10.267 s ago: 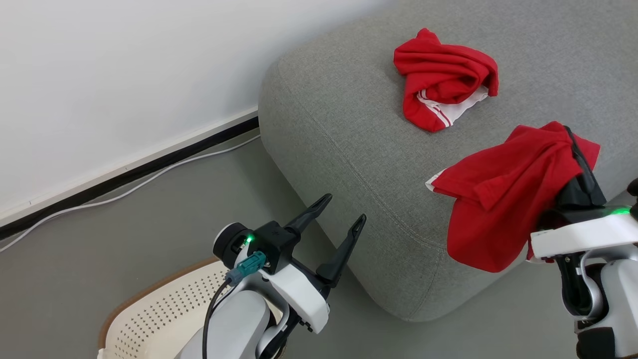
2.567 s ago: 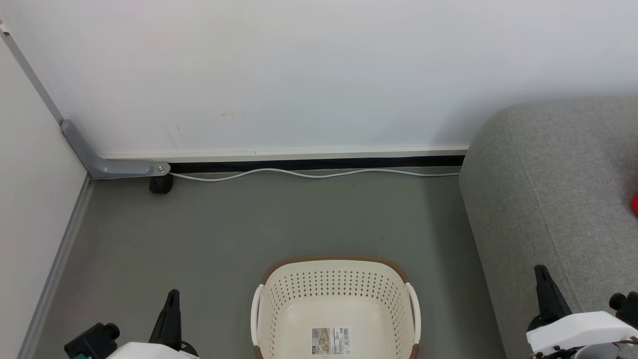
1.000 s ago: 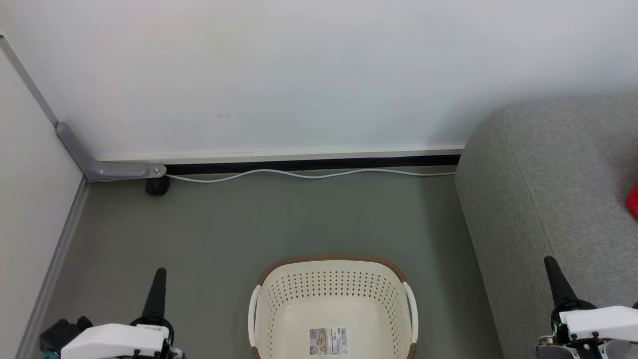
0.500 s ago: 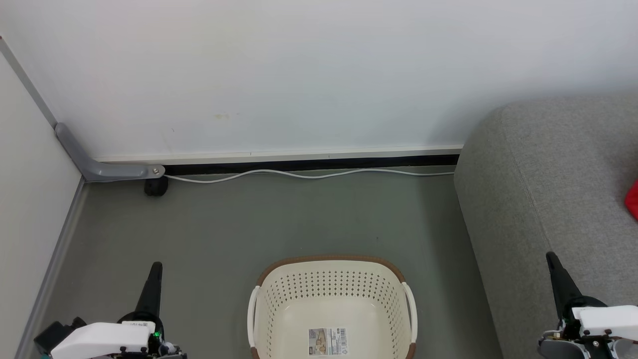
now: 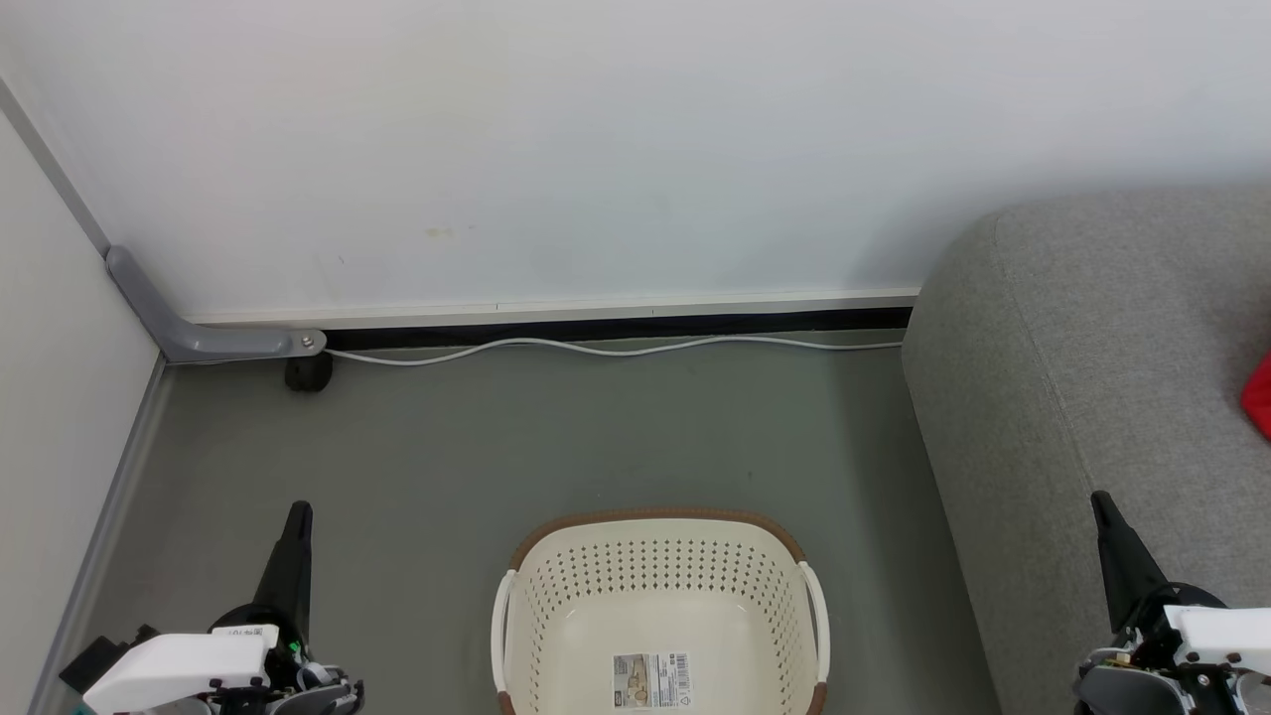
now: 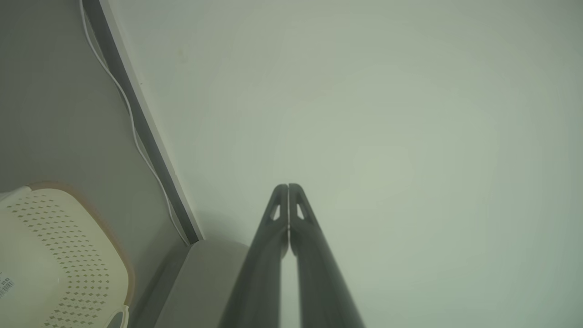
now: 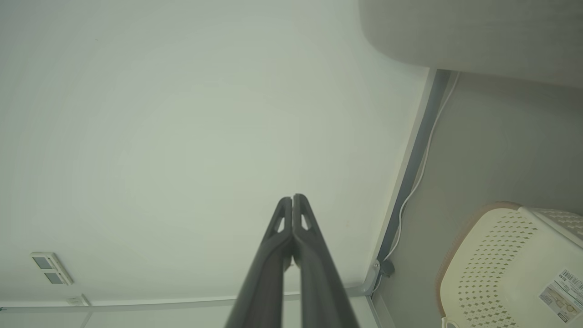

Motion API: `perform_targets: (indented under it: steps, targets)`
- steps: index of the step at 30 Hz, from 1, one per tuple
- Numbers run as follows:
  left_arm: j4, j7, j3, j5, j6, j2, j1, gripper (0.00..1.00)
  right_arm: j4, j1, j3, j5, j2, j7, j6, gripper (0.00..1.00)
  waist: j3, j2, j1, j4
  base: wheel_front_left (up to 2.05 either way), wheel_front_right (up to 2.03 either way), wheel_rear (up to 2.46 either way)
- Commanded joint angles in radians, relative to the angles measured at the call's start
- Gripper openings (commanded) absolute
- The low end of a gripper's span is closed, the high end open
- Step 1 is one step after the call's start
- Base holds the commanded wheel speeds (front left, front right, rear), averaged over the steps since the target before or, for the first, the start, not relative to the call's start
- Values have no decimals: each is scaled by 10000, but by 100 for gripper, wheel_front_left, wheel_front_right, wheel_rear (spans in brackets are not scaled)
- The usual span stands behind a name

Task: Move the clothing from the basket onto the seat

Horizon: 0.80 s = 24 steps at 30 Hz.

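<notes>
On the floor, the basket [image 5: 660,576] sits empty, its label [image 5: 652,679] bare; the clothing [image 5: 1261,397] shows as a red sliver on the seat [image 5: 1092,348]. The left gripper [image 5: 296,516] and right gripper [image 5: 1102,506] have jaws pressed together, holding nothing. The task looks finished: best to hold both clear of the basket.

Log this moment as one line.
basket: looks empty | clothing: on seat | left end effector: shut | right end effector: shut
</notes>
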Motion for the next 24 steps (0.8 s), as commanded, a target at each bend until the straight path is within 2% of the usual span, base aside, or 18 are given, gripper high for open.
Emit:
perform_targets:
  steps: [1, 24]
  targets:
    - [-305, 76, 358, -297, -104, 135, -584, 0, -353, -362, 131, 282, -91, 149, 44, 0, 0, 0, 0, -2, 0, 0, 0]
    - [-306, 76, 357, -298, -104, 135, -584, 0, -353, -362, 132, 283, -91, 147, 44, 0, 0, 0, 0, -2, 0, 0, 0]
